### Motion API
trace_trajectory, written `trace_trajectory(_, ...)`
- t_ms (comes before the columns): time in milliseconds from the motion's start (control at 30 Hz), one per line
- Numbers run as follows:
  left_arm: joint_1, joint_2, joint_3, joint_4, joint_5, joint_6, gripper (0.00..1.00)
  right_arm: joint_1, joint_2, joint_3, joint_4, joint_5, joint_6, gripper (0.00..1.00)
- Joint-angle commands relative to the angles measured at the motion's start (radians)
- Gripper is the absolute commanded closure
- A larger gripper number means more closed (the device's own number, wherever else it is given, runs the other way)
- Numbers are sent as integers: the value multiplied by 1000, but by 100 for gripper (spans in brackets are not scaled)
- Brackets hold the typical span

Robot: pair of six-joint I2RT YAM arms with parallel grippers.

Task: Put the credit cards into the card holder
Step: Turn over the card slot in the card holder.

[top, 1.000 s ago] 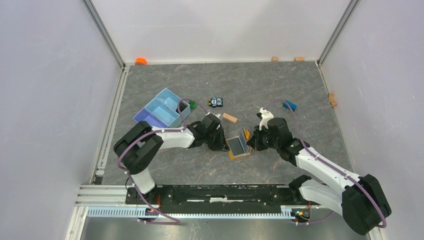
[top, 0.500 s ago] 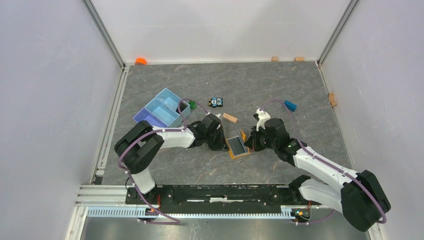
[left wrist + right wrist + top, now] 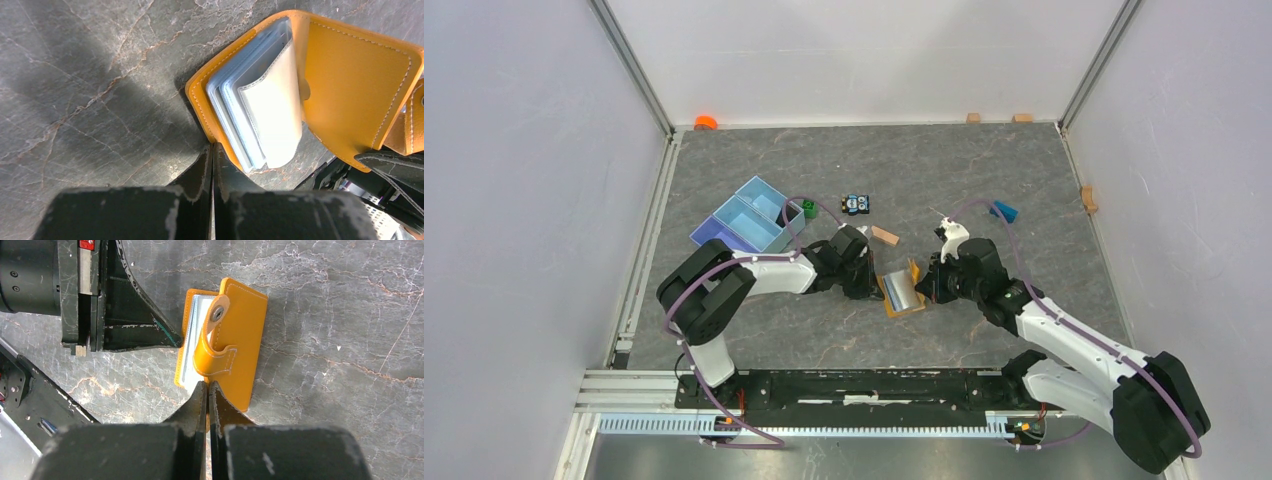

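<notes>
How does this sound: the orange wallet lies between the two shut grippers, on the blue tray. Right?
One slip: the wallet lies on the grey table, not on the blue tray, which sits apart, as the top view shows. It is between the shut left gripper and right gripper.

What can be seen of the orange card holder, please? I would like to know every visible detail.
The card holder is an orange, leather-looking wallet with pale stitching. It lies open on the grey table between both arms. Inside are clear, bluish plastic sleeves and a pale one. The cover has a strap with a metal snap. The shut left fingers touch its edge, and the shut right fingers seem to pinch the cover.
</notes>
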Motion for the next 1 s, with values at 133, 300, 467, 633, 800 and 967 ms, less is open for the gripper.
trace_trajectory(133, 10, 37, -26, -80, -82, 57, 98, 2, 13, -22, -52, 191, -49, 100)
trace_trajectory(300, 16, 19, -44, -72, -99, 57, 98, -1, 33, -25, -135, 450, -66, 97)
trace_trajectory(467, 19, 4, -55, -62, -103, 62, 98, -26, 74, -12, -155, 473, -87, 81)
trace_trajectory(633, 21, -31, -70, -27, -92, 74, 98, -29, 37, 46, -183, 419, -130, 52)
trace_trajectory(800, 23, -41, -75, 19, -58, 83, 98, -29, -75, 113, -186, 266, -169, 36)
trace_trajectory(967, 24, -40, -78, 36, -43, 80, 98, -17, -129, 134, -145, 116, -178, 27)
